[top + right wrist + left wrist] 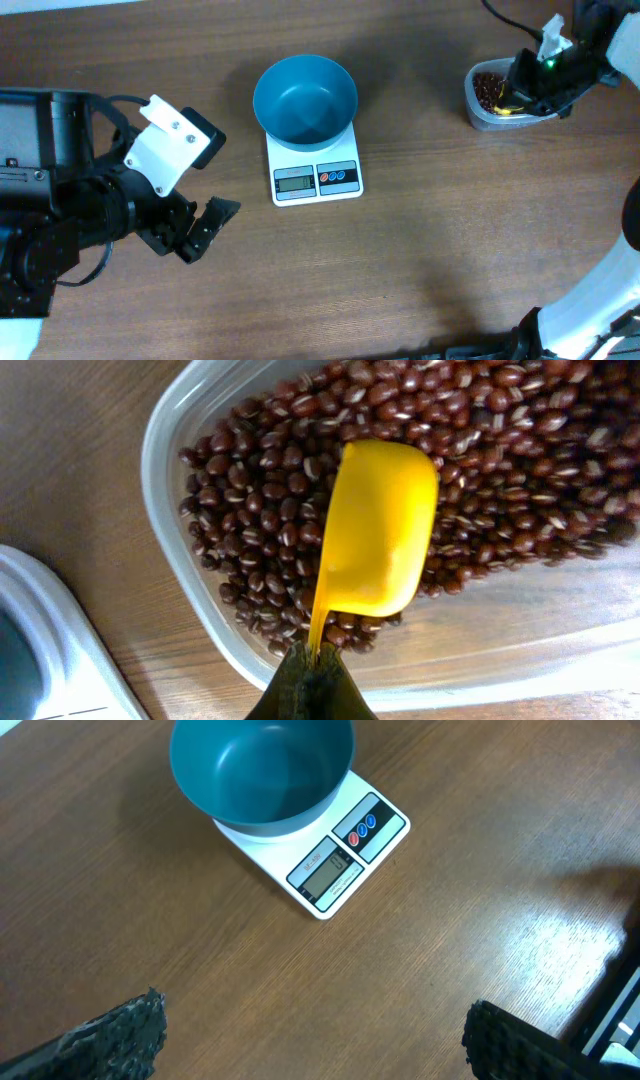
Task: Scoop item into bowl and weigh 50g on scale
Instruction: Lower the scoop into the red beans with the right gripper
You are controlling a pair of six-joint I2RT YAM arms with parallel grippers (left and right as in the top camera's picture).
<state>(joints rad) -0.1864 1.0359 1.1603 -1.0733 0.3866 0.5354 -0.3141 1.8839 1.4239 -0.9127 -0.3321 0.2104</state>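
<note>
The teal-blue bowl [305,98] stands empty on the white scale [315,178] at mid table; both show in the left wrist view, bowl [262,770] and scale [340,865]. Dark red-brown beans [470,450] fill a clear tub [484,110] at the far right. My right gripper [318,678] is shut on the handle of a yellow scoop [378,530], whose underside faces up over the beans. The right gripper [528,92] sits over the tub. My left gripper [205,228] is open and empty above the table, left of the scale.
The clear tub's rim [190,600] lies close to the scale's corner [40,640] in the right wrist view. Bare wood table [330,990] spreads between the left fingers.
</note>
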